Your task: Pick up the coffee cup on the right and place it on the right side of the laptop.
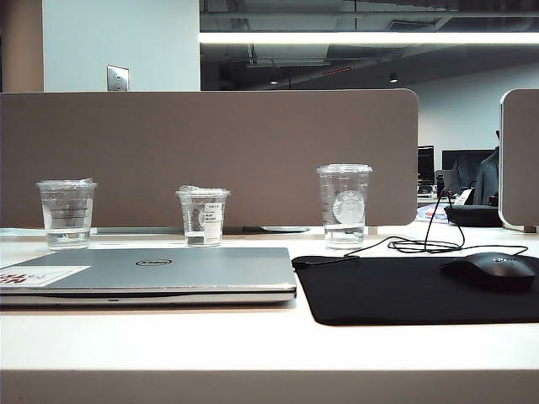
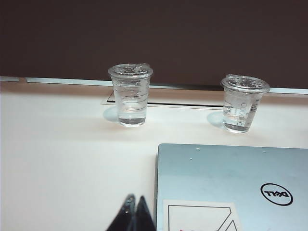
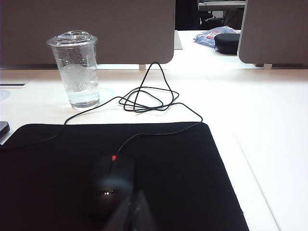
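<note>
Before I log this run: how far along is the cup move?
Nothing looks done yet. The coffee cup stands upright at the back of the table, behind the mouse pad, right of the laptop. Nothing is in hand: the left gripper and right gripper sit shut, short of everything. Reaching, grasping and placing are all left.

A bright ceiling strip light (image 1: 370,38) gives even, cool light. Cups cast faint shadows. Right gripper (image 3: 131,211) tips blur.
</note>
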`<action>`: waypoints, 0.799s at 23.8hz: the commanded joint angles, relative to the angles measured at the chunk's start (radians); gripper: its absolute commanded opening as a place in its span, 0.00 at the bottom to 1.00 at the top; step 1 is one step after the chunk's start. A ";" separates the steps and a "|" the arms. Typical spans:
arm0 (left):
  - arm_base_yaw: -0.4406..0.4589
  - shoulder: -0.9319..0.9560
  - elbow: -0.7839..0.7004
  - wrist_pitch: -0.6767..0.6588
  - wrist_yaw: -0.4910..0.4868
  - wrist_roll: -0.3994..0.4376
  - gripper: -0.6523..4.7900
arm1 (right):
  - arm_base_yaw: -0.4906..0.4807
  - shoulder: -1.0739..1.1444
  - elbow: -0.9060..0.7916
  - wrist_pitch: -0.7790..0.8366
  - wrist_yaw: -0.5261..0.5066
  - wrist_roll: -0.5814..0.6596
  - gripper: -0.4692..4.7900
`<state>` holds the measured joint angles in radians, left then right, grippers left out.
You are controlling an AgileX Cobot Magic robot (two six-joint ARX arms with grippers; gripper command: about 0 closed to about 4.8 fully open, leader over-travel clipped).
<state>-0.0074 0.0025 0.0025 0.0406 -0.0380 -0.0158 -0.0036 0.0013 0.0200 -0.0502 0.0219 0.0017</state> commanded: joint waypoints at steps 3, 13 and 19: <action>0.000 0.000 0.004 0.013 -0.003 0.002 0.11 | 0.000 -0.002 0.006 0.026 -0.002 -0.002 0.07; 0.000 0.002 0.094 0.018 0.000 -0.017 0.11 | 0.001 0.010 0.106 0.031 -0.003 -0.002 0.07; 0.000 0.114 0.248 0.000 0.043 -0.052 0.11 | 0.001 0.137 0.223 0.045 -0.068 -0.003 0.07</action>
<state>-0.0074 0.0776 0.2134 0.0399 -0.0257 -0.0624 -0.0036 0.1093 0.2237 -0.0311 -0.0063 0.0021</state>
